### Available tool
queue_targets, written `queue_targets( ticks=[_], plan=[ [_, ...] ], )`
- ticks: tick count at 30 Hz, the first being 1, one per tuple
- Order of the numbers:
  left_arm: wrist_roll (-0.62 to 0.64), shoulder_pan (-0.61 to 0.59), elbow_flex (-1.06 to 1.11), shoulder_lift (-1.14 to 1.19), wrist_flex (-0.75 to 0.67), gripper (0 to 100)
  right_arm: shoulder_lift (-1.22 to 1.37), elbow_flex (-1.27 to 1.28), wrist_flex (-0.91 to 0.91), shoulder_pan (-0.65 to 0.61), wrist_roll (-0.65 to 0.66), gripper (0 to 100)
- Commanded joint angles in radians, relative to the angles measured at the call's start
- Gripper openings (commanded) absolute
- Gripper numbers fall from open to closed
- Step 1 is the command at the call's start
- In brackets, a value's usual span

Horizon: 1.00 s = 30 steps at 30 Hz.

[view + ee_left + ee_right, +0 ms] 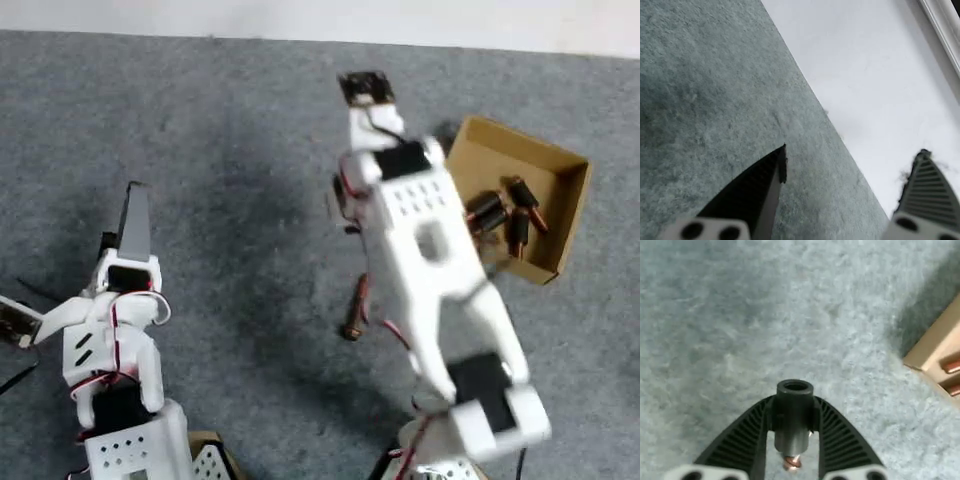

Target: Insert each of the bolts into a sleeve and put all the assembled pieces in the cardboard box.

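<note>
My right gripper (792, 405) is shut on a black sleeve (794, 412), held upright over the grey carpet. No bolt pokes out of the sleeve's lower end. The cardboard box (565, 215) sits beside the right arm (425, 240) and holds several assembled black-and-copper pieces (500, 215); its corner (935, 352) lies close to the sleeve. A slim copper-brown bolt (354, 308) lies on the carpet by the right arm. My left gripper (854, 151) is open with nothing between its fingers, raised over the left of the table (133, 212).
Grey carpet (230, 150) covers the table. A pale surface (875, 75) runs past the carpet's far edge ahead of the left gripper. The wide stretch of carpet between the two arms is bare.
</note>
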Motion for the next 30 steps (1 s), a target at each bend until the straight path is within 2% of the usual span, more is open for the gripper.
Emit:
queue_targets(
  ticks=[1,6,10,12,15,18,23,26,30],
  plan=[
    [-0.081,0.087,0.018,-0.016,0.049,36,-0.303,0.337,-0.188,0.061,0.049,0.4],
    [-0.258,0.323,0.004,-0.018,0.222,36,-0.596,0.723,-0.363,0.171,0.095,0.4],
    [-0.319,0.521,-0.136,-0.013,0.462,36,-0.794,0.926,-0.386,0.297,0.118,0.4],
    [-0.354,0.611,-0.179,-0.012,0.531,36,-0.892,1.003,-0.389,0.361,0.12,0.4],
    [-0.468,0.7,-0.188,-0.012,0.522,29,-1.041,1.092,-0.387,0.42,0.12,0.5],
    [-0.545,0.789,-0.223,-0.01,0.52,24,-1.164,1.162,-0.387,0.424,0.12,0.5],
    [-0.545,0.906,-0.228,0.007,0.47,31,-1.248,1.205,-0.387,0.43,0.121,0.5],
    [-0.545,0.967,-0.249,0.116,0.405,30,-1.247,1.208,-0.387,0.438,0.121,0.5],
    [-0.546,0.997,-0.308,0.41,0.222,30,-1.25,1.21,-0.39,0.479,0.115,0.5]
  ],
)
